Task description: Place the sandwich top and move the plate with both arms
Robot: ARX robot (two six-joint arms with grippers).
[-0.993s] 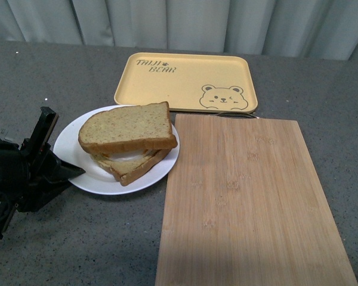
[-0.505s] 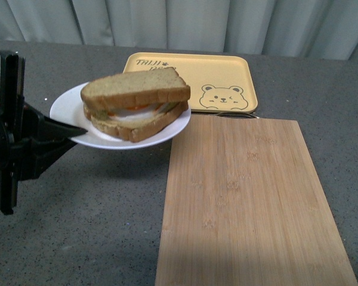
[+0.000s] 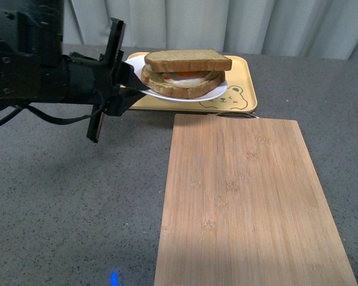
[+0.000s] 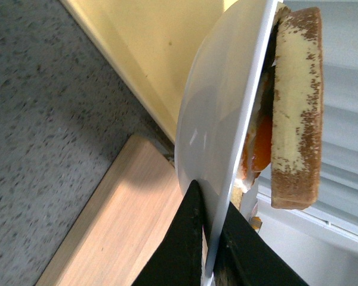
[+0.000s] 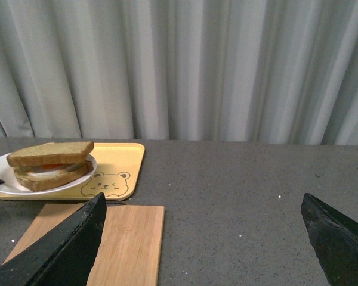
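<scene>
The sandwich top lies on the stacked sandwich, with egg and orange filling under it, on the white plate. The plate is held level in the air over the near edge of the yellow tray. My left gripper is shut on the plate's left rim. In the left wrist view, both fingers of the left gripper pinch the plate below the sandwich top. My right gripper is open with nothing in it, far to the right of the plate and out of the front view.
A bamboo cutting board lies on the grey table in front of the tray, to the right of centre. Grey curtains hang behind the table. The left arm's housing fills the upper left.
My left arm has lifted the plate with the sandwich off the table and carried it up, back and right, from the near left to above the yellow tray's near edge.
</scene>
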